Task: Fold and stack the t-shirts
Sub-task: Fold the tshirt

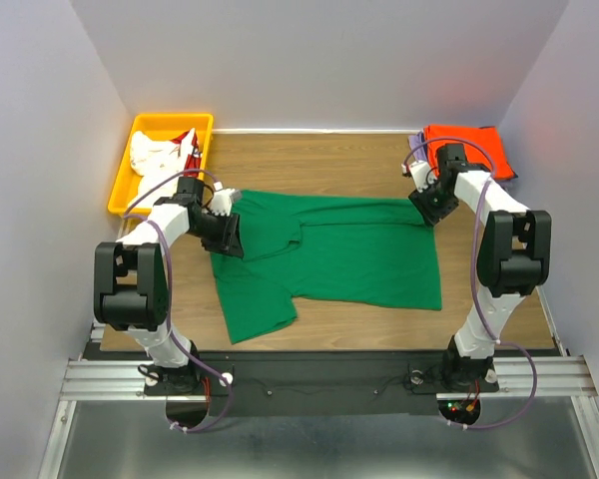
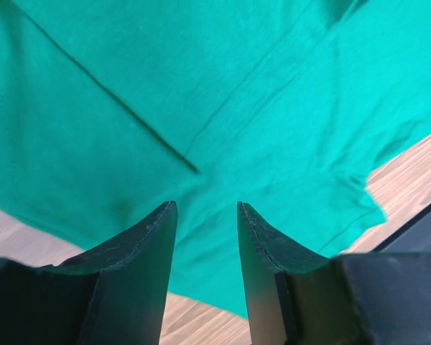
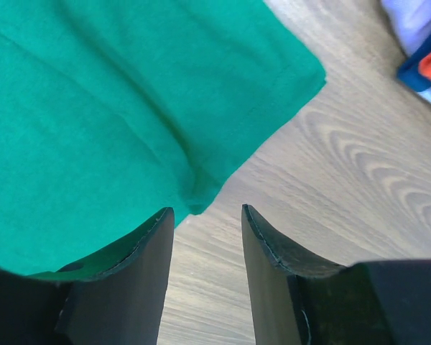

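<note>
Wooden desk [image 1: 319, 160] carries green t-shirt [image 1: 359, 261], partly folded. Left pincer [image 2: 207, 230] and right pincer [image 3: 208, 230] hang released over the ends of the folded flap's near edge; unpinned fold could slide open.

Wood table [image 1: 319, 165]: green shirt [image 1: 349, 254], orange shirt [image 1: 474, 145], yellow bin [image 1: 170, 119].

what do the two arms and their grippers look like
The left arm and right arm have white links joined by bulky black joint housings. A thin purple cable loops along each one down to its base. The left gripper and right gripper each carry two flat, matte black fingers with tapered, lightly scuffed tips.
</note>
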`<state>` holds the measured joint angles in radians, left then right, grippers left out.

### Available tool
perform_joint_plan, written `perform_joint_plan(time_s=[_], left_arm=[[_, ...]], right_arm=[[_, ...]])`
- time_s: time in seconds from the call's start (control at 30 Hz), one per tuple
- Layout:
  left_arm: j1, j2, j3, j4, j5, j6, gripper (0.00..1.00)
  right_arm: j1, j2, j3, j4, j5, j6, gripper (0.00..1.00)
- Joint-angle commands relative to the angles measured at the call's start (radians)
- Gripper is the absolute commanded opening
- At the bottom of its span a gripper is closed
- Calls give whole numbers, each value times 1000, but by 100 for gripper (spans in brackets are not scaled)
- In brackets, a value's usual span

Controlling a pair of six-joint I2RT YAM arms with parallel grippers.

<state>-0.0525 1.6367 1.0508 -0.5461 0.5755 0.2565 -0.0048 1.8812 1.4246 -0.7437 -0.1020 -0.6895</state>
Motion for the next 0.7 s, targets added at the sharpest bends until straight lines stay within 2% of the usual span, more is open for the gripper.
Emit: perform_joint_plan(time_s=[0.0,0.3,0.67], left_arm=[[10,-2,-12,40,89,-94,47],[10,106,0,63,95,-148,39],[10,153,-2,94,52,-172,38]], right_arm=[[2,-25,25,49,24,-21,49],[29,18,28,64,7,-22,49],[35,29,11,72,7,-42,51]])
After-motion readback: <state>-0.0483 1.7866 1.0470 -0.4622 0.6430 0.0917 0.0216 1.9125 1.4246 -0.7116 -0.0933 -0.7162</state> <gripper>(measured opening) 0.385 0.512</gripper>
